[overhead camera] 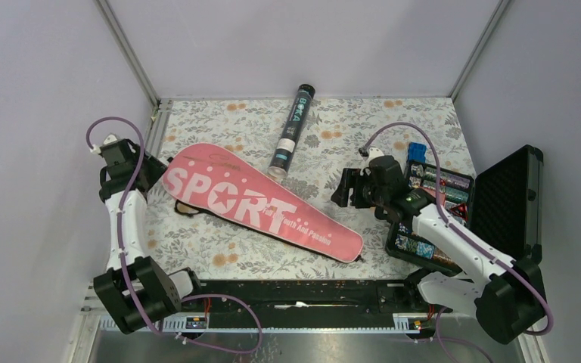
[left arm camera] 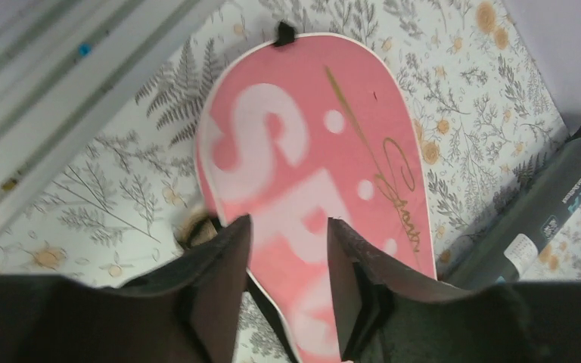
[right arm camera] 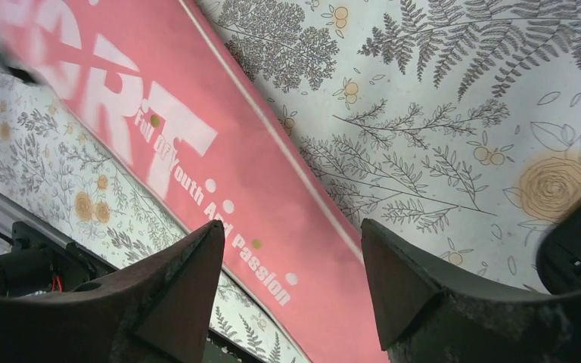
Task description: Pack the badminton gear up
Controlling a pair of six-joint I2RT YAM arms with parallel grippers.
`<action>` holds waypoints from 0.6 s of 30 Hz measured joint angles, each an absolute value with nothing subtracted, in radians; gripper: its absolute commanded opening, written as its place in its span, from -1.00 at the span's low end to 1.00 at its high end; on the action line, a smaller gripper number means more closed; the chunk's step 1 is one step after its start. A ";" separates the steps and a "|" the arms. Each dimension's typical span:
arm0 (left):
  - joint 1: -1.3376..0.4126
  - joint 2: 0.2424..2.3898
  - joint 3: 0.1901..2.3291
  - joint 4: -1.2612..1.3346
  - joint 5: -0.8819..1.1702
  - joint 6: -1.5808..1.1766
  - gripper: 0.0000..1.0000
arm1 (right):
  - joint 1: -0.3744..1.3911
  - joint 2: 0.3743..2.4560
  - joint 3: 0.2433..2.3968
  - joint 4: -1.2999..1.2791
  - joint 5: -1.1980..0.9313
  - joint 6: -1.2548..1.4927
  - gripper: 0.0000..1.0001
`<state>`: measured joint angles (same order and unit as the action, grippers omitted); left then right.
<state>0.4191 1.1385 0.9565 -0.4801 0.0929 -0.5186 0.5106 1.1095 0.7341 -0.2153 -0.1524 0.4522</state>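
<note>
Pink bag [overhead camera: 261, 203] with white "SPORT" lettering lies flat on the flower-printed table [overhead camera: 219, 121]. In the top view it runs on a slant from the middle left down to the lower centre, its wide rounded end at the left and its narrow end at the right. A small tan thing [left arm camera: 197, 228] peeks out from under its lower left edge; what it is cannot be told.

The black tube [overhead camera: 292, 128] with teal print lies on its side above the bag in the upper centre, its lower end just beside the bag's upper edge.

The left gripper [overhead camera: 150, 171] hangs over the bag's wide end, its fingers [left arm camera: 219, 280] apart with nothing between them and the lettering showing through the gap. The right gripper [overhead camera: 342, 189] sits right of centre, near the bag's narrow half, its fingers [right arm camera: 174, 287] spread wide and holding nothing.

At the right edge an open black case [overhead camera: 508, 198] holds patterned rolls, with a blue toy [overhead camera: 417, 151] just above it.
</note>
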 measured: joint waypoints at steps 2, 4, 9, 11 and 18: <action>0.417 1.161 0.956 -0.498 0.091 -0.532 0.21 | 0.511 1.106 0.767 -0.258 -0.147 0.440 0.53; 0.417 1.169 0.956 -0.518 0.078 -0.548 0.38 | 0.511 1.097 0.800 -0.289 -0.147 0.429 0.66; 0.417 1.177 0.979 -0.576 0.058 -0.573 0.72 | 0.511 1.064 0.889 -0.382 -0.121 0.395 0.98; 0.417 1.177 1.008 -0.597 0.084 -0.572 0.97 | 0.511 1.052 0.933 -0.440 -0.089 0.379 0.99; 0.380 1.107 1.058 -0.550 0.387 -0.542 0.97 | 0.510 1.005 1.084 -0.592 0.041 0.387 0.99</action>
<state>0.3801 1.1069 1.0580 -0.5499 0.3866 -0.5423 0.5102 1.0046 1.0840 -0.5919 0.0414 0.3870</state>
